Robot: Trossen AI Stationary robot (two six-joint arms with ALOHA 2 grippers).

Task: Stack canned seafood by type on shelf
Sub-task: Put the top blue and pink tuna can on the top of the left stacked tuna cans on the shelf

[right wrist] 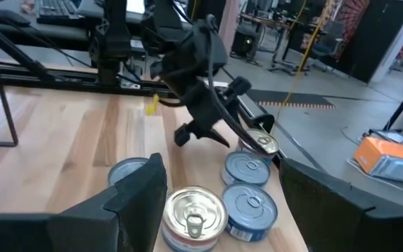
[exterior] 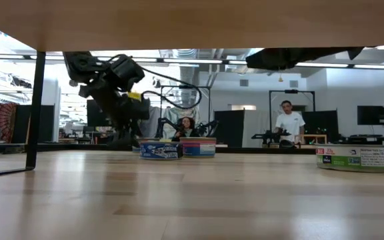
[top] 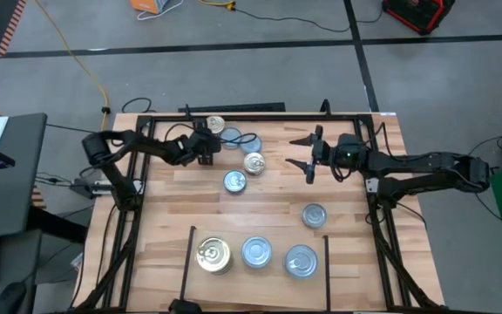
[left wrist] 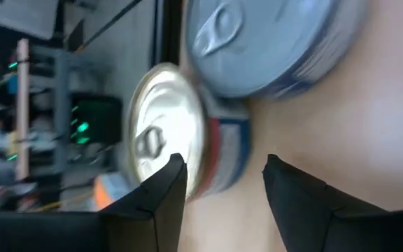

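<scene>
Left gripper (top: 206, 150) beside gold-topped tin (top: 215, 126), fingers apart, not gripping.

Tins (top: 238, 150) crowd far edge; mid table (top: 268, 205) open.

A yellow cable (top: 84, 65) is laid across the grey floor (top: 260, 70), a red case (top: 418, 12) is set far from it, and two people (exterior: 289, 123) are seen beyond the table.
</scene>
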